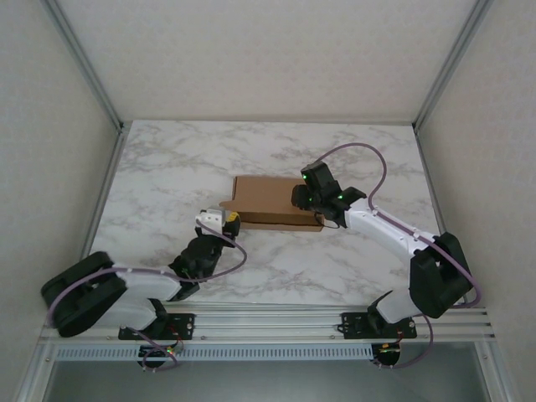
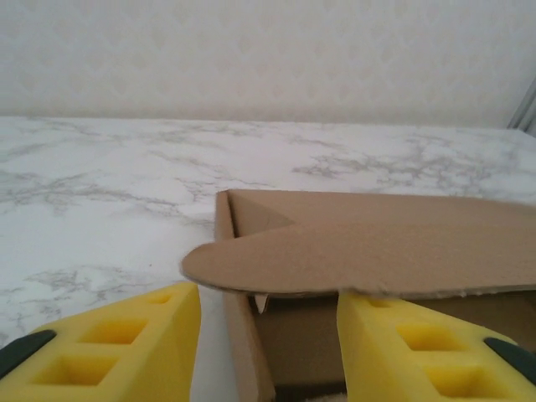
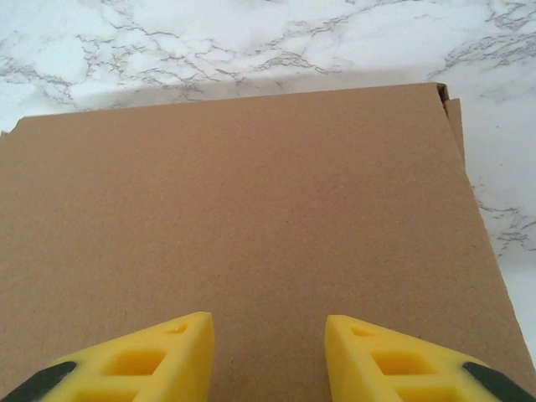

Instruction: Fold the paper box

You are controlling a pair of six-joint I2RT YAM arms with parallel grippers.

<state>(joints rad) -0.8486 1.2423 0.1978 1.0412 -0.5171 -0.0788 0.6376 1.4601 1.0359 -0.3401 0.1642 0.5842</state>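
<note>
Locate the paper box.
Top view: the paper box lies centred on the table, left gripper at its near-left corner, right gripper over its right end.

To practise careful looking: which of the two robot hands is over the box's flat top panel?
The right hand, fingers apart, above the paper box's plain top. The left hand instead faces the box's end, where a rounded flap sticks out.

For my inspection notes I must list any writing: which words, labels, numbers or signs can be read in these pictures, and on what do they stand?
None: no readable text in any view. The plain brown cardboard box carries no print or label; the white marble-patterned table has grey veins, no writing.
</note>
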